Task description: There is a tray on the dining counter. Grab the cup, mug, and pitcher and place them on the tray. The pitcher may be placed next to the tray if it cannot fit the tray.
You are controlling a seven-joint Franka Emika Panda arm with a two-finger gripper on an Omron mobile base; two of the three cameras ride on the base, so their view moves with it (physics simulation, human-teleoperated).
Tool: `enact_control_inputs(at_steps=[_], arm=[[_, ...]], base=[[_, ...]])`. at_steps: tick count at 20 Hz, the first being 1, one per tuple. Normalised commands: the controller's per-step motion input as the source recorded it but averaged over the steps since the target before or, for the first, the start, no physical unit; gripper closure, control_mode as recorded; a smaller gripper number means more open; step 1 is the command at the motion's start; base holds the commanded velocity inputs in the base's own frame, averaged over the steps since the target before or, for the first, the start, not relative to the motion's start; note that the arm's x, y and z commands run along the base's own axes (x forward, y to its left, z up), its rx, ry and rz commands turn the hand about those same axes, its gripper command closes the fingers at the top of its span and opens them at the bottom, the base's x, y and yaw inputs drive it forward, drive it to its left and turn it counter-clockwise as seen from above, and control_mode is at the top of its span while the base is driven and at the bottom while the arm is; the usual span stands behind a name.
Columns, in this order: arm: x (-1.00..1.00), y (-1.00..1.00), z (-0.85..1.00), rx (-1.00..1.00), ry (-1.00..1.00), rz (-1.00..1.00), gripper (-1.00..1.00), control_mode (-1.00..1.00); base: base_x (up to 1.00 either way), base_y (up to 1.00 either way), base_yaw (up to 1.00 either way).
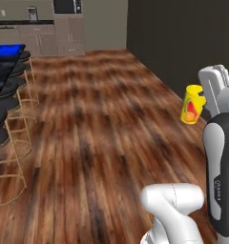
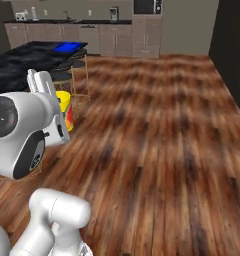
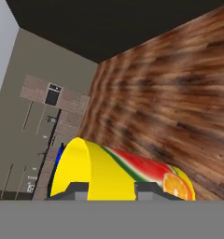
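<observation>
While end effector [image 3: 111, 189] grips cup [image 3: 118, 170], wood floor [image 1: 97, 143] open

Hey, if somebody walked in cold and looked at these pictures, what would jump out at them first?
The bright yellow cup with its fruit print, gripped by the gripper and carried above the wooden floor. Next, the vivid blue tray lying on the black marble dining counter far off by the stools.
</observation>
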Motion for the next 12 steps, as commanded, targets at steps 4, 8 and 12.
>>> enact_control_inputs(at_steps=[4, 8, 12], arm=[[0.0, 0.0, 0.0, 0.0, 0.0, 0.0, 1.0, 1.0], [0.0, 0.0, 0.0, 0.0, 0.0, 0.0, 1.0, 1.0], [0.0, 0.0, 0.0, 0.0, 0.0, 0.0, 1.0, 1.0]], base=[[0.78, -0.81, 0.38], [0.96, -0.61, 0.35], [1.0, -0.5, 0.37]])
